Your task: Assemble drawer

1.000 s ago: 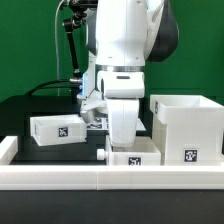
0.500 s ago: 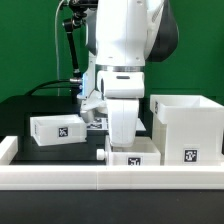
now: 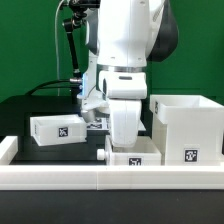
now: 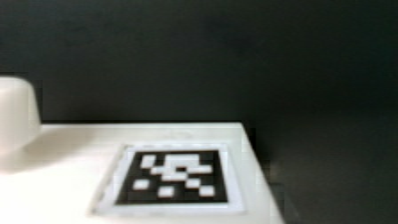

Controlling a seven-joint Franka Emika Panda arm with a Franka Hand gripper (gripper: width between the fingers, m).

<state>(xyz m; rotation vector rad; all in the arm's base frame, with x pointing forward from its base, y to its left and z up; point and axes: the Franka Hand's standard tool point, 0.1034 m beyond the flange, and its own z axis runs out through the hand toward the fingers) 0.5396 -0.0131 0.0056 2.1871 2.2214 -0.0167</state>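
The end effector (image 3: 122,143) sits low over 1 tray (image 3: 141,153) by the worktop's (image 3: 25,108) camera-side edge, whether spread or pressed together I cannot tell, with the casing (image 3: 186,125) toward the exterior view's right and the 2nd tray (image 3: 57,128) toward its left.

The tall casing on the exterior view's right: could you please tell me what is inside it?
Only white inner walls of the casing show near its open top; nothing rises above the rim. Its front wall covers the lower inside.
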